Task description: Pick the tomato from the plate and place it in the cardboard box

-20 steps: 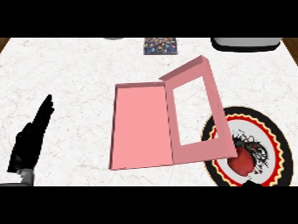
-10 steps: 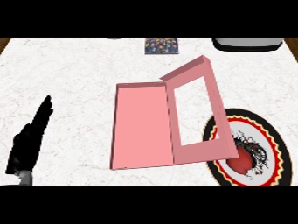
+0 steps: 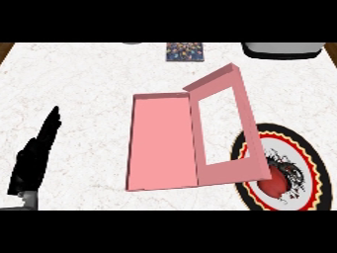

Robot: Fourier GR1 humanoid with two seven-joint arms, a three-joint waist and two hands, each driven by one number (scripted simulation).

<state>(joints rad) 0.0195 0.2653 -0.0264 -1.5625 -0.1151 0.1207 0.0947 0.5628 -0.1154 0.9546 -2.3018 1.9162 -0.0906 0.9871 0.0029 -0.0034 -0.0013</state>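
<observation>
A red tomato (image 3: 272,184) lies on a round plate (image 3: 318,168) with a black, red and yellow rim, at the lower right of the head view. Thin black markings show on the plate beside the tomato. A pink cardboard box (image 3: 162,143) lies open in the middle of the counter. Its lid (image 3: 253,143), which has a window cut in it, leans to the right and covers the plate's left edge. My left hand (image 3: 31,157) rests far left of the box with straight fingers pointing up and holds nothing. My right hand does not show.
A small patterned object (image 3: 186,51) lies at the counter's back edge, with a pale grey container (image 3: 282,48) to its right. Brown wood shows beyond the white marble counter (image 3: 91,79) at both top corners.
</observation>
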